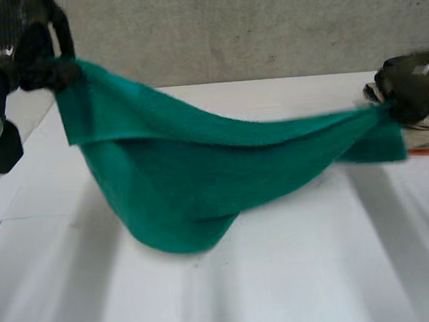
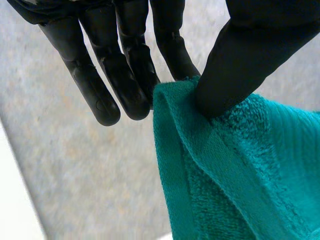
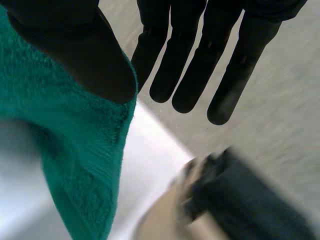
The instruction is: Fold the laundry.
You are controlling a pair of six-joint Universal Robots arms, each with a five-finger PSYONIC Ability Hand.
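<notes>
Checking in: what has my left hand got?

Your left hand [image 1: 39, 68] is raised above the far left corner of the desk [image 1: 297, 288]. It has one corner of the green towel [image 1: 201, 177] nipped between the thumb and one finger. In the left wrist view the other fingers [image 2: 100, 80] stand straight beside the hem.

And the right?

Your right hand [image 1: 414, 86] sits lower, over the desk's far right edge, with the towel's opposite end gripped under its thumb. Its wrist view shows the thumb pressed on the terry edge and the remaining fingers [image 3: 192, 70] held straight, clear of the cloth.

So where does the towel hang?

It is stretched between your two hands across the far half of the desk. The top edge slopes down from left to right, and the middle sags in a deep belly toward the desk's centre. A flap lies folded over along the upper edge. Whether the lowest fold touches the desk, I can't tell.

Anything else around?

A grey wall [image 1: 249, 26] stands behind the desk. A heaped beige-and-black thing [image 1: 427, 148] lies by your right hand at the far right edge, too blurred to name.
</notes>
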